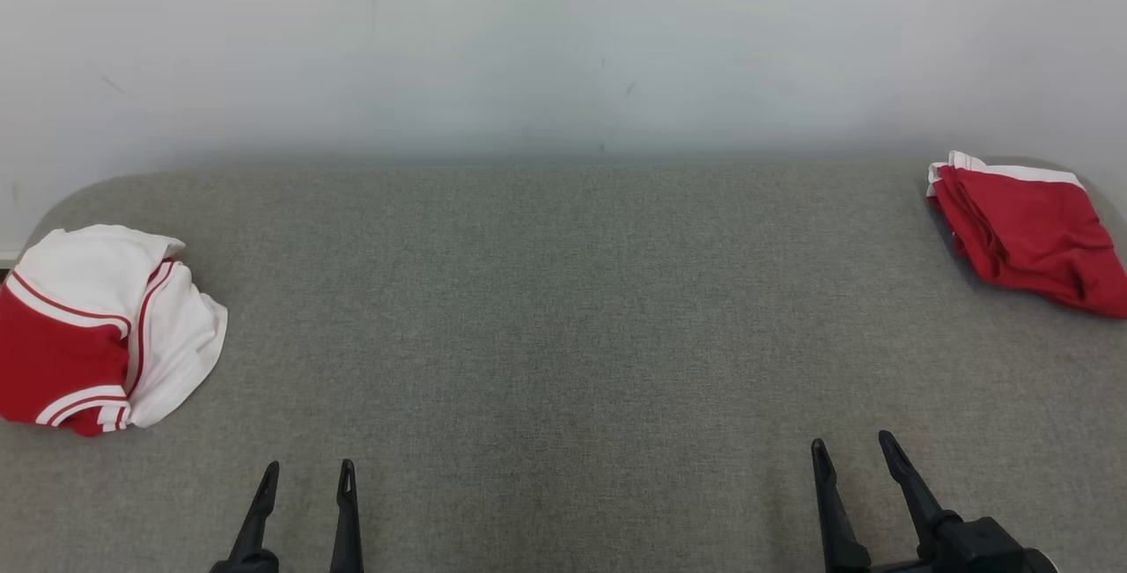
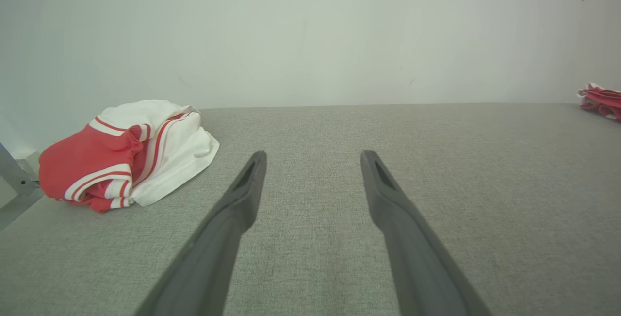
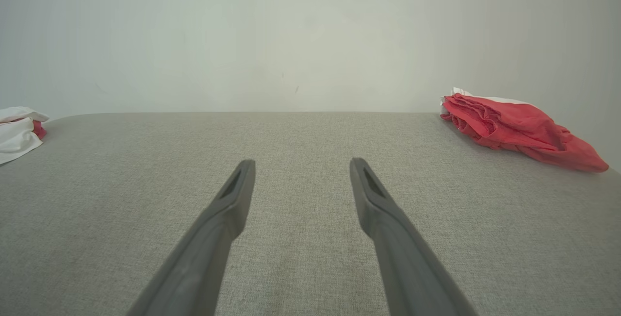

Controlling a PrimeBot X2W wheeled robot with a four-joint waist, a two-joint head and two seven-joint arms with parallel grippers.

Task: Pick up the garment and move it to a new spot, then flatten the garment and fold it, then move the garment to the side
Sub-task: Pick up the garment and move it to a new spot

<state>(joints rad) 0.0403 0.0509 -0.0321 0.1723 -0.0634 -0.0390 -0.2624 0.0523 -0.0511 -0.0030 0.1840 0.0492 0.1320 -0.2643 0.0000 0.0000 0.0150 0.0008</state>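
- The crumpled red-and-white garment (image 1: 106, 326) lies in a heap at the left edge of the worktop (image 1: 563, 309), about midway between its near and far edges. Being unfolded, it is most likely the piece to pick up.
- The left gripper (image 1: 307, 467) hovers by the near edge, left of centre. Its fingers are spread wide with nothing between them, and they point at the far edge, well apart from the heap.
- This arm is the nearer one, so it should probably swing left and come down on a raised fold at the top of the heap. Pinching a fold rather than the whole bundle would help. It should lift until the hanging cloth clears the surface, as soft fabric will droop and drag.
- The bare middle of the worktop looks the best new spot, with room to flatten.
- The right gripper (image 1: 852, 441) sits by the near edge, right of centre, also spread and empty.
- A folded red garment (image 1: 1026, 234) rests at the far right corner and is best left alone.
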